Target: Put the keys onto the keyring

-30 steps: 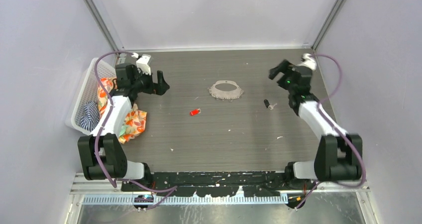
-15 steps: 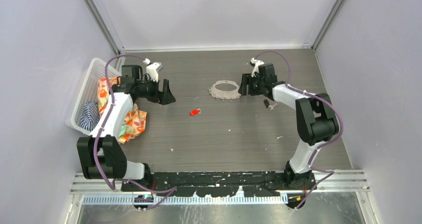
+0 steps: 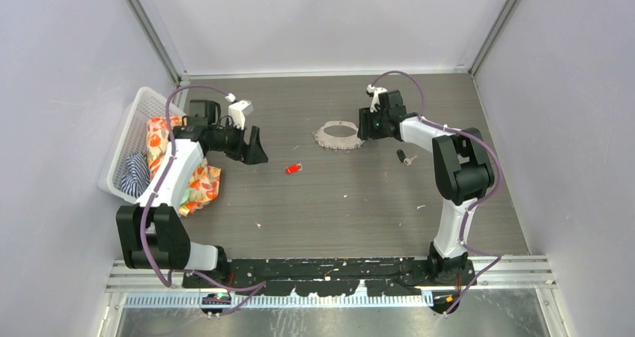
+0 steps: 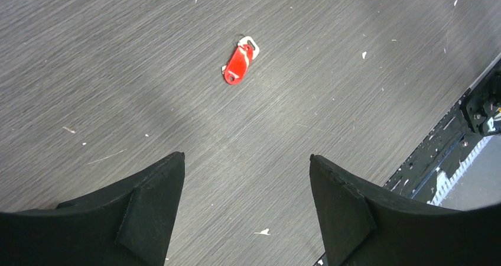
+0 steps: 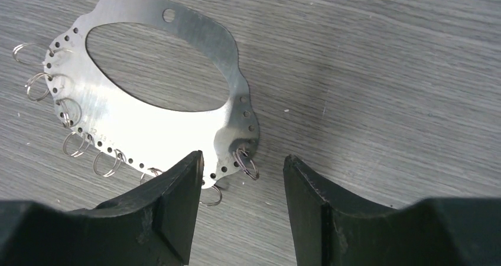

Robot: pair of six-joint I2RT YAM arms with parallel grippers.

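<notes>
Nothing's threaded yet: the key (image 4: 238, 65) lies loose on the table (image 3: 337, 202), well apart from the keyring (image 5: 118, 124), with the left gripper (image 4: 245, 158) hovering wide open above it and the right gripper (image 5: 242, 156) half open and closing over the keyring's near edge, both empty.

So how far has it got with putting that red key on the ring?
Nothing looks done yet. The red key lies loose, apart from the keyring. In hand: the left end effector hovers open near the key, and the right end effector is closing at the keyring's edge, gripping nothing. Left to do: pick up the key, hold the keyring and thread the key onto it.
</notes>
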